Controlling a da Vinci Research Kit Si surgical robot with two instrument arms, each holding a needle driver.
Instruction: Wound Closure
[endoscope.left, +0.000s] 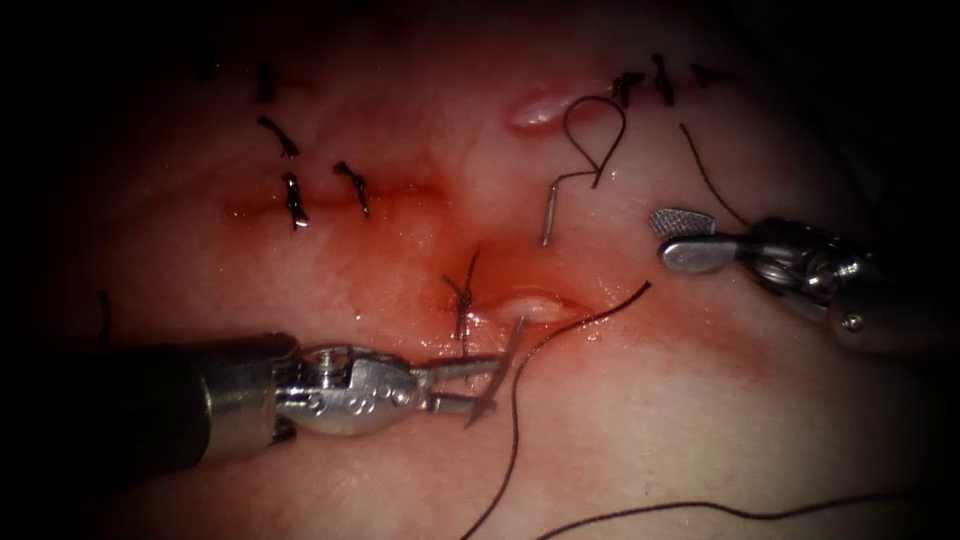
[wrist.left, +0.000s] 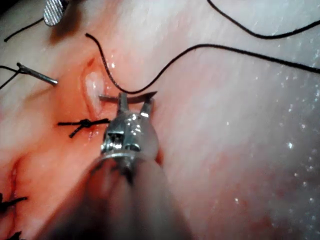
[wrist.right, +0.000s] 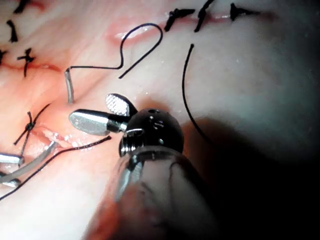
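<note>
Steel jaws of the left tool (endoscope.left: 480, 385) are open, with the curved needle (endoscope.left: 503, 368) lying across them, just below the cut (endoscope.left: 535, 303) in the tissue (endoscope.left: 650, 420); whether its tip is entering the tissue cannot be told. Dark thread (endoscope.left: 515, 400) is trailing beneath those jaws. Well apart, the right tool (endoscope.left: 682, 238) is holding nothing, jaws spread, beside a second needle (endoscope.left: 550, 215).

Legible text: none showing on any surface.
Left claw (endoscope.left: 478, 385) body: faint embossed marks appearing, not readable.
</note>
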